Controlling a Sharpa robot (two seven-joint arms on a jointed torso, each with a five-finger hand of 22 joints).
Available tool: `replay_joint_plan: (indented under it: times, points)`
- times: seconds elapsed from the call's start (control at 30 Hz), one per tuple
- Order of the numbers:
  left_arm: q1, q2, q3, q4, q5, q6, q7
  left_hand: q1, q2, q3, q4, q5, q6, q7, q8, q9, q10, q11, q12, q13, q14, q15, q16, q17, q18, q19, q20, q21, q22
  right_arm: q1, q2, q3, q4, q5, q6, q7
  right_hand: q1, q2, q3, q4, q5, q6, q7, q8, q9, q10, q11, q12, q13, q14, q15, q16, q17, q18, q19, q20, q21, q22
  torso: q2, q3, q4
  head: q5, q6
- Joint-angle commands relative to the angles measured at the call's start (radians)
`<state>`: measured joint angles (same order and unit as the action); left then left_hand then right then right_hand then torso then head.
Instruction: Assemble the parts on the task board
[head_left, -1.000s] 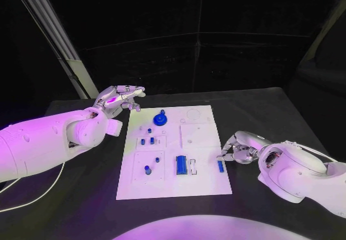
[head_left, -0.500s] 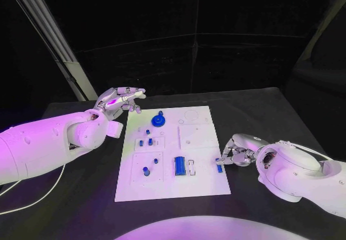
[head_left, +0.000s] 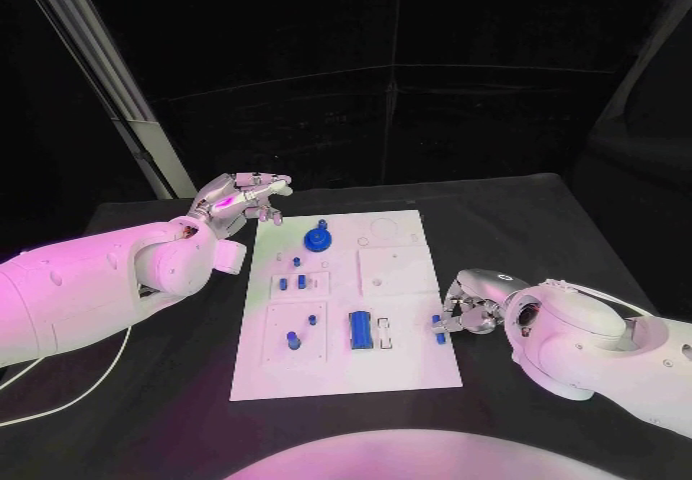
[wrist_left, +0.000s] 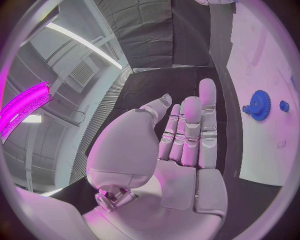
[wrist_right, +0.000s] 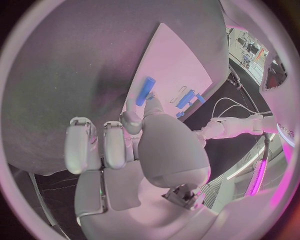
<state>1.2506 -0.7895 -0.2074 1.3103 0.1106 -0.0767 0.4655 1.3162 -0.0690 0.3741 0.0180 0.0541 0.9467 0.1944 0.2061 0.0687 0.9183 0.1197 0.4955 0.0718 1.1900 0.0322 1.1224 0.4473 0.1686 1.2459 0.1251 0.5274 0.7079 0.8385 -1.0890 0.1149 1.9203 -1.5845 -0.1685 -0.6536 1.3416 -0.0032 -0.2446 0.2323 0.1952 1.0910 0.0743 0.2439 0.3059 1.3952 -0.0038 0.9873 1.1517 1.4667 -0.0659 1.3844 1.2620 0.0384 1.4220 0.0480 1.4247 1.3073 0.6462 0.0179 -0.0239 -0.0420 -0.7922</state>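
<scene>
Right hand at blue peg on the board, not yet gripping it, now slightly further in over task board right edge than a second ago | insertion pending | left hand empty, fingers apart, unchanged beyond board's far-left corner

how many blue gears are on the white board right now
1. The blue gear sits at the far end of the task board, near the left hand. Smaller blue parts lie nearer; none looks like a gear, though some are tiny.

A black table is seen; a white cable is laid across its left part.
</scene>
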Motion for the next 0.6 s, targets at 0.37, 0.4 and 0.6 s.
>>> replay_joint_plan:
  times: [0.37,0.4,0.6]
  points:
    - [0.001,0.0,0.001,-0.002,0.002,0.02,0.0,-0.007,0.001,-0.005,-0.001,0.004,-0.01,0.0,0.003,-0.001,-0.006,0.001,0.007,-0.001,-0.008,0.001,0.003,-0.002,0.013,0.001,0.004,-0.005,-0.002,0.0,0.047,-0.001,-0.026,-0.087,0.112,-0.009,0.051,0.009,0.009,-0.031,0.003,-0.005,0.0,0.004,0.006,-0.007,-0.001,-0.004,0.0,0.046,-0.003,-0.005,0.001,0.016,-0.001,-0.002,-0.006,0.067,-0.001,0.0004,-0.0006,0.007,0.0]
    - [0.001,0.0,0.001,-0.002,0.002,0.02,0.0,-0.007,0.001,-0.005,-0.001,0.003,-0.01,0.0,0.003,-0.001,-0.006,0.002,0.007,-0.002,-0.008,0.001,0.003,-0.002,0.013,0.001,0.004,-0.005,-0.002,0.0,0.05,-0.001,-0.027,-0.095,0.113,-0.009,0.056,0.009,0.009,-0.034,0.004,-0.007,0.0,0.003,0.007,-0.008,0.0,-0.007,-0.002,0.045,-0.003,-0.006,-0.001,0.017,-0.002,-0.002,-0.007,0.065,-0.001,0.0003,-0.0008,0.007,0.0]
    - [0.001,0.0,0.001,-0.002,0.002,0.021,-0.001,-0.007,0.001,-0.005,-0.001,0.003,-0.01,0.0,0.003,-0.001,-0.006,0.002,0.007,-0.002,-0.008,0.001,0.003,-0.002,0.013,0.001,0.004,-0.005,-0.002,0.0,0.063,-0.001,-0.029,-0.133,0.134,-0.008,0.116,-0.001,0.013,-0.078,0.012,-0.028,0.008,-0.004,0.008,-0.025,0.004,-0.034,-0.018,0.042,0.001,-0.017,-0.012,0.019,-0.01,0.0,-0.017,0.055,0.0,0.0,-0.0001,0.009,0.003]
